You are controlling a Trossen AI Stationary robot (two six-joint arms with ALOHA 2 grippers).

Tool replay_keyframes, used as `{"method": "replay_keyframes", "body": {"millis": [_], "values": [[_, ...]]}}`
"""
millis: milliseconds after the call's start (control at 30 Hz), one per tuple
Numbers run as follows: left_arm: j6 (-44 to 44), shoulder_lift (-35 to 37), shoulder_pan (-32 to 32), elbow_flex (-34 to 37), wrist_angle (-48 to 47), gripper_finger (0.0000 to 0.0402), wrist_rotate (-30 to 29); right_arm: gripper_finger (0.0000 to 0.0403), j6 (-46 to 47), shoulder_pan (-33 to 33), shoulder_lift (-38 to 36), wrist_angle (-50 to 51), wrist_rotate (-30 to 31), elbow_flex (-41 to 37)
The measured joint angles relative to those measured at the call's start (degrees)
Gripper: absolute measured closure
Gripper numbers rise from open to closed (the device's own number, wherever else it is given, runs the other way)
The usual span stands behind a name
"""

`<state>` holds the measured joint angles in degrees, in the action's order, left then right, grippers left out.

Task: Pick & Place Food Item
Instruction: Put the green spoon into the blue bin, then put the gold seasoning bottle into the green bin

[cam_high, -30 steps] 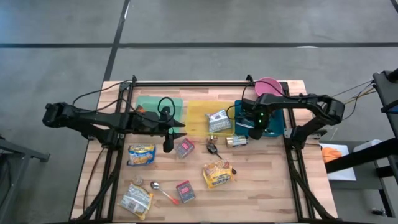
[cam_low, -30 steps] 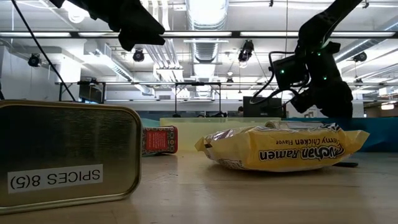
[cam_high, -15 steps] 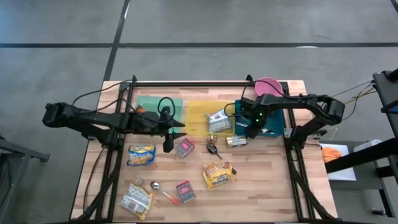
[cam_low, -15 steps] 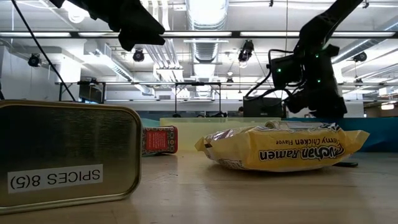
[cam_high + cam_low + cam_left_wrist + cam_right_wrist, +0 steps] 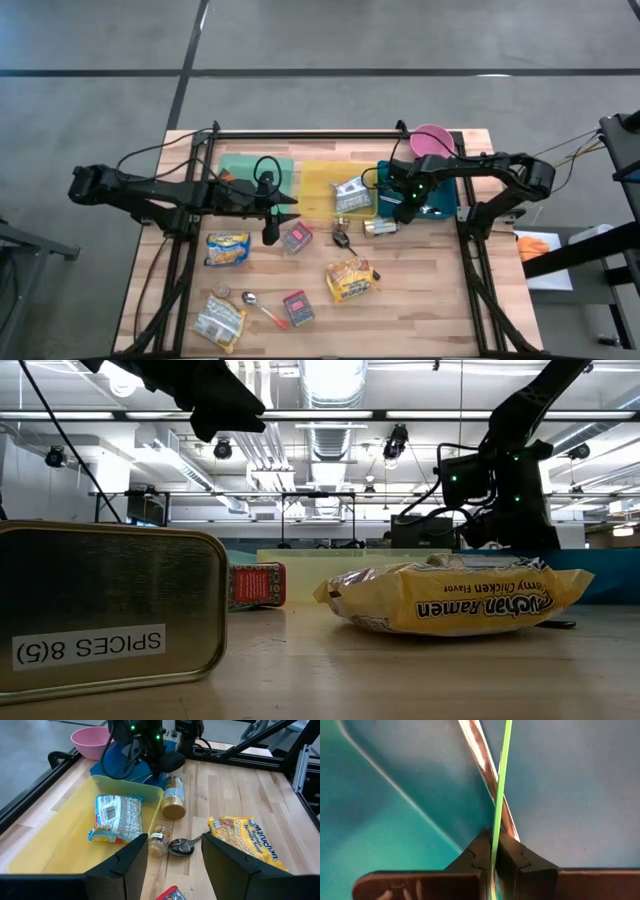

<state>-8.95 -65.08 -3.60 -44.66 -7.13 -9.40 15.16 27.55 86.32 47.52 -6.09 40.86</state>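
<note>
Right tool point(image 5: 491, 862) clamped on a thin green strip point(image 5: 501, 780), visible only wrist-side; left tool point(image 5: 172, 865) apart.

A pale ramen packet point(image 5: 119, 817) lies flat in the yellow tray point(image 5: 60, 840). Just beside the tray, a gold-lidded jar point(image 5: 173, 797) lies on its side on the counter point(image 5: 240, 795), and a small bottle point(image 5: 158, 839) is tipped over near it. A yellow ramen pack point(image 5: 247, 841) lies flat further along. A thin green strip point(image 5: 499, 785), seen edge-on, is pinched in the right gripper point(image 5: 492, 851) above the blue tray point(image 5: 570, 780); I can't tell what it is.
</note>
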Motion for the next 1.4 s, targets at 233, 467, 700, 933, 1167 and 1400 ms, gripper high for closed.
{"method": "replay_keyframes", "body": {"millis": [233,467,700,933,1167,1400], "values": [[0.0,0.0,0.0,0.0,0.0,0.0208,0.0,0.0392,0.3,0.0,0.0,-0.4,0.0,0.0],[0.0,0.0,0.0,0.0,0.0,0.0208,0.0,0.0364,0.3,0.0,0.1,-0.7,-0.2,0.0],[0.0,0.0,0.0,0.0,0.0,0.0208,0.0,0.0280,0.5,-0.1,0.1,-1.1,-1.1,0.0],[0.0,0.0,0.0,0.0,-0.2,0.0208,0.0,0.0237,1.0,0.0,-1.4,-1.6,0.4,-0.1],[0.0,0.0,0.0,0.0,-0.5,0.0208,0.0,0.0235,1.7,0.0,-8.1,-0.1,3.5,-0.2],[0.0,0.0,0.0,0.0,-0.5,0.0208,0.0,0.0235,0.2,-1.1,-16.2,1.1,3.4,-0.2]]}}
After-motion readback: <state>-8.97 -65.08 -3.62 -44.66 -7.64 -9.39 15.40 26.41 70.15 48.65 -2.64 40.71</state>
